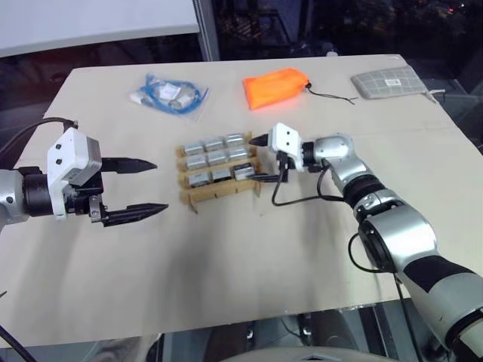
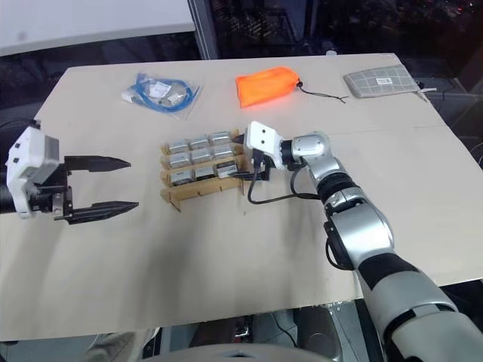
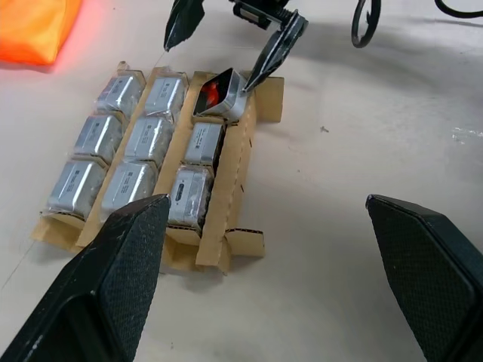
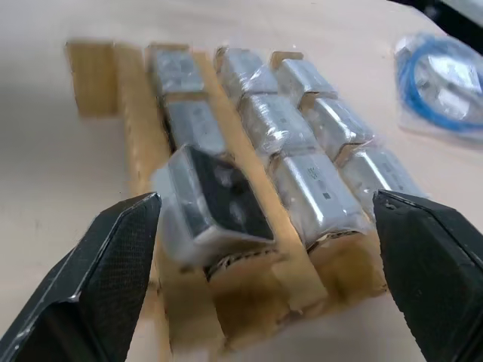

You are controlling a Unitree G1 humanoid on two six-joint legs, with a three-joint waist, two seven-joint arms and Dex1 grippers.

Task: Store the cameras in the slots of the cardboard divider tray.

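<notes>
- The right tool sits at the right end of the cardboard divider tray, fingers spread wide and gripping nothing.
- Nine cameras fill the tray's three rows at the centre of the surface.
- The last camera, in the near row's right-end slot, sits tilted with its dark face up and one corner riding on the cardboard, by the look of it not fully seated.
- One finger of the right tool is at that camera's raised edge.
- The left tool hovers well to the left of the tray, jaws spread and empty.
- Doing this well likely means a light downward nudge on the raised corner, with the tray kept from sliding, then a straight withdrawal to the right.
</notes>
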